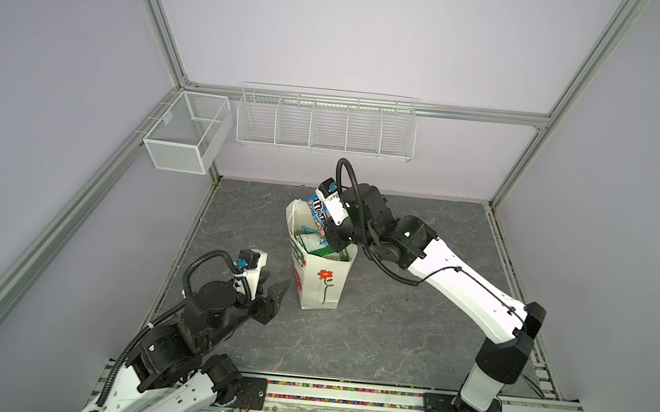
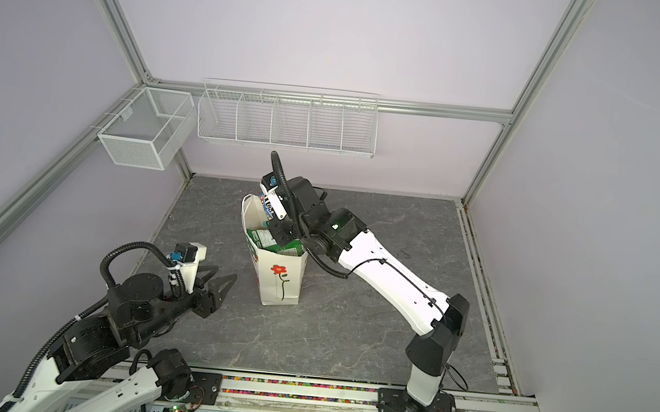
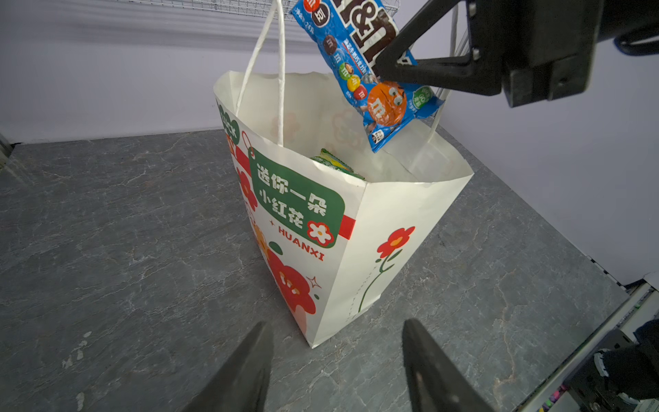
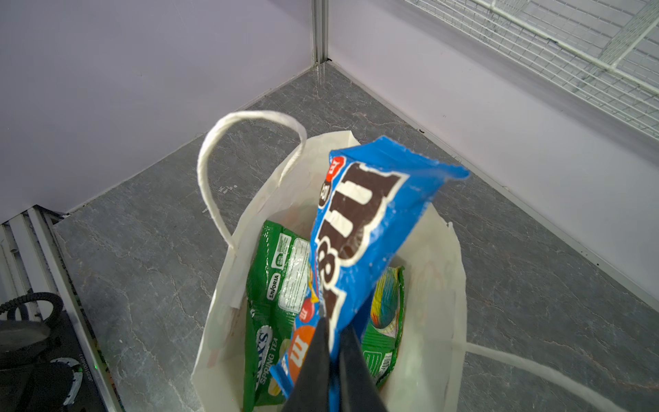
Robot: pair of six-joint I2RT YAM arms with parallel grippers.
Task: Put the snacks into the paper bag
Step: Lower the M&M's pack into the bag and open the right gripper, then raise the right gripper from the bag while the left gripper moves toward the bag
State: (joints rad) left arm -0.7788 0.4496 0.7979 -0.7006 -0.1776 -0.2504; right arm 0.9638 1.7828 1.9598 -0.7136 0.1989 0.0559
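The grey table (image 1: 389, 338) carries the upright paper bag (image 1: 324, 281). The left tool (image 2: 220, 277) hovers just beside the bag's printed side, spread and holding nothing. The right tool (image 4: 333, 321) is above the bag's mouth, pinching 1 blue M&M's packet (image 4: 367, 221). The packet's lower end hangs in the bag's mouth. Green packets (image 4: 281, 281) lie inside the bag.

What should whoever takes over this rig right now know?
Right tool: shut on the blue M&M's packet, which hangs tilted over the mouth of the paper bag.
Left tool: open, empty, low beside the bag.
Done: green packets already lie inside the bag.
To do: drop the blue packet in; no other snacks show outside the bag.
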